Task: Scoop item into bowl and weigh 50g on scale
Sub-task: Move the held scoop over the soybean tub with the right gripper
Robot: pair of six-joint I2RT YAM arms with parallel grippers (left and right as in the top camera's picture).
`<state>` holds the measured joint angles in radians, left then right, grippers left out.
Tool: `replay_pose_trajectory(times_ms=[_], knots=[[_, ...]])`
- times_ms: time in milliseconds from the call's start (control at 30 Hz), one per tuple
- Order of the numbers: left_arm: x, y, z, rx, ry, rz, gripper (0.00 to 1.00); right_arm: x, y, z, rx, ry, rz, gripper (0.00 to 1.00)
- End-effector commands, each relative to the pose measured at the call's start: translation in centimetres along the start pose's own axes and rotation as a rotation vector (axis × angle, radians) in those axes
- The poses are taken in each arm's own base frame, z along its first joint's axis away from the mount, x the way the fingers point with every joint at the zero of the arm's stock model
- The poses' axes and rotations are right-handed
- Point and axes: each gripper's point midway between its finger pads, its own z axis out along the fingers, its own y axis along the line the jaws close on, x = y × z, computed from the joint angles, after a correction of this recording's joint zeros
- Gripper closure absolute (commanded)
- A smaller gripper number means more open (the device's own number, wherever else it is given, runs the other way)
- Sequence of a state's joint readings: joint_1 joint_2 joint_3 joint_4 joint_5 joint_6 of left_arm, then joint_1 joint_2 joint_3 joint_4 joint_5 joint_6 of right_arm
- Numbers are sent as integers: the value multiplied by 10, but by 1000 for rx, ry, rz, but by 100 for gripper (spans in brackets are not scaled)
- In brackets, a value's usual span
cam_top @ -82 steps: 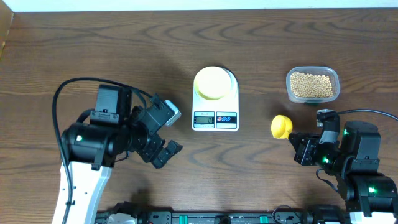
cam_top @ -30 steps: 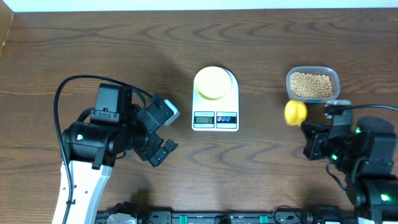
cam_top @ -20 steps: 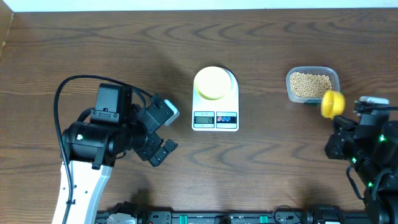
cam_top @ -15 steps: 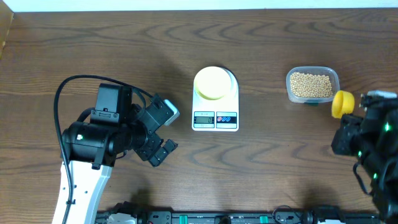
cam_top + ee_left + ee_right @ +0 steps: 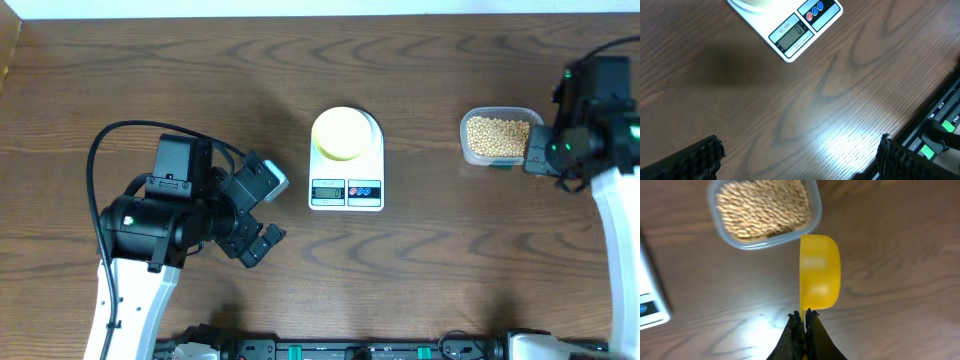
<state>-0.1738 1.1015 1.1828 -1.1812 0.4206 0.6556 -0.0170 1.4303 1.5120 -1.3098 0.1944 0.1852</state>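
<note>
Right wrist view: your right gripper is closed tight on the yellow scoop, which points straight ahead. The beans in the clear tub lie just ahead-left of its tip. The left gripper, open and empty, is well apart.

I am holding the scoop in my right gripper, and it is sticking out ahead of the fingertips. The tub is sitting just ahead of the scoop and to its left, with the beans lying in it. I cannot tell whether scoop and tub are touching. The scale is lying well left of this gripper, with the bowl sitting on its far part. My left gripper is hanging over the table, near the scale's left front corner and apart from it.
</note>
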Motion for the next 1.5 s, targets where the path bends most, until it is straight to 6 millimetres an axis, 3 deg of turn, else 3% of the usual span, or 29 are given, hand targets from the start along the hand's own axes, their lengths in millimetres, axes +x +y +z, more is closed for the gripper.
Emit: replay_pose_trajectory(times_ms=[0,467,533,633,733,900,1033,1233,1467], knots=[[-4,-1,-4,4,-20,11,0,-14,-11,7,83,-21,30,99],[-4,-1,-4,4,-20,11,0,-34,1,8,21,-91,19,99],[-4,-1,-4,4,-20,11,0,-36,7,8,-10,-95,16,99],[-4,-1,-4,4,-20,11,0,-40,34,3,-129,-115,-72,99],[-4,-1,-4,4,-20,11,0,-40,39,1,-121,-126,-115,99],[-4,-1,-4,4,-20,11,0,-39,35,2,-94,-120,-121,99],[-4,-1,-4,4,-20,11,0,-45,14,7,45,-127,-173,99],[-4,-1,-4,4,-20,11,0,-48,15,31,79,-76,-219,99],[-4,-1,-4,4,-20,11,0,-49,27,83,90,21,-192,99]])
